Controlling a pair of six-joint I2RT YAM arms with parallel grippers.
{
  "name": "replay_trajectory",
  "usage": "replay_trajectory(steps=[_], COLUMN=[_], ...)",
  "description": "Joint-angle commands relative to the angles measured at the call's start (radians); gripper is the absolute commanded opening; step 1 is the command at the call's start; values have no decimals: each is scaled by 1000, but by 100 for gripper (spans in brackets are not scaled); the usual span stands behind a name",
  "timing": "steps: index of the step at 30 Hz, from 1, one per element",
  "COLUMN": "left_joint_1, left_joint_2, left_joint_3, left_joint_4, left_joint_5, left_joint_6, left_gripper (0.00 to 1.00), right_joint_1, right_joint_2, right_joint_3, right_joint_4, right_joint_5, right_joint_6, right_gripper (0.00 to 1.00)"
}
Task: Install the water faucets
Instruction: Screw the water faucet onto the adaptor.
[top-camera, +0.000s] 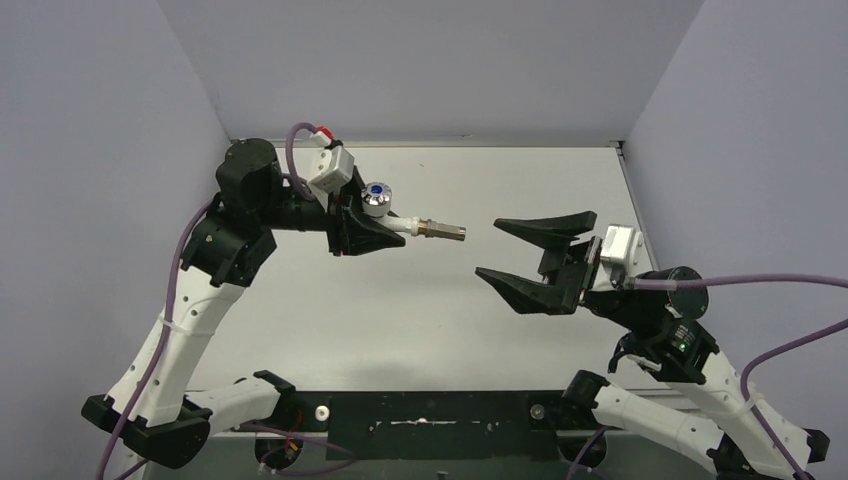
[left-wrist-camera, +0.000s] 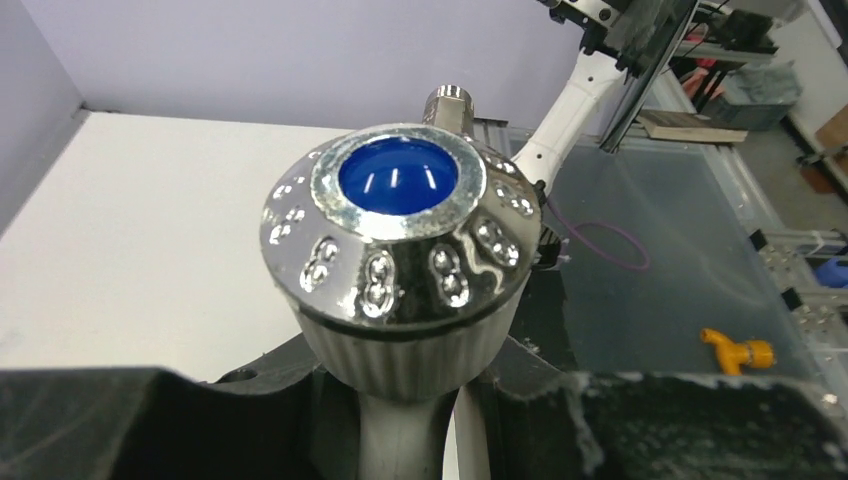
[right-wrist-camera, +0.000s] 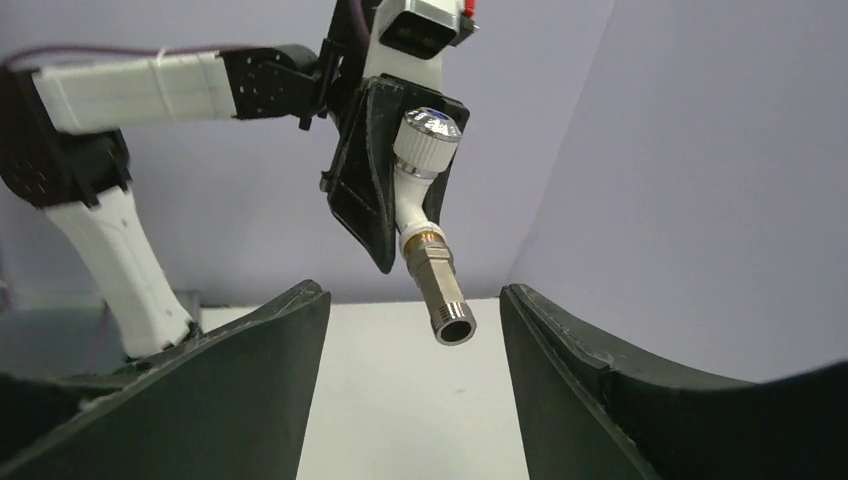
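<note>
Dimpled chrome knob (left-wrist-camera: 395, 250), white tap (right-wrist-camera: 408, 205), cylindrical metal fitting (right-wrist-camera: 440, 290)

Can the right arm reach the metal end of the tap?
Probably yes. The right gripper is open and faces the metal fitting, with only air between them, while the left gripper holds the tap.

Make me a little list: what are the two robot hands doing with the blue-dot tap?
left gripper: shut on the faucet, up off the table
right gripper: open, empty, touching nothing
faucet: white body, chrome knob, blue dot
metal fitting: on the faucet's end, pointing at the right gripper
</note>
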Motion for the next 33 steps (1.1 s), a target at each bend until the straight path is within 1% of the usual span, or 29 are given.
replay_trajectory(steps=[1,3,5,9,15,20,29,33], left_joint_1=[4,3,4,2,2,2,4,4], left_joint_2=[-25,-44,-62,-72,-78,-80,-75,-73], left_joint_3=[-53,-104,-149,-180,-188,-192,-194,-192], left_joint_4=[215,324,424,505,517,521,517,507], left_joint_5=[41,54,65,81,115,128,133,129], left_joint_6=[-197,-292,-372,-432,-440,-441,-433,-424], left_gripper=[0,0,0,0,0,0,0,0], right_joint_1=[3,2,2,3,3,2,3,2], right_joint_2=[33,54,81,123,168,174,186,194], right_joint_3=[32,51,79,107,147,152,153,155], right_joint_4=[-21,-38,-77,-92,-147,-140,-87,-73], right_joint_5=[-115,-139,-158,-170,-196,-205,-225,-231], right_joint_6=[-433,-532,-599,-644,-633,-604,-566,-557], right_gripper=[64,63,63,61,54,47,48,46])
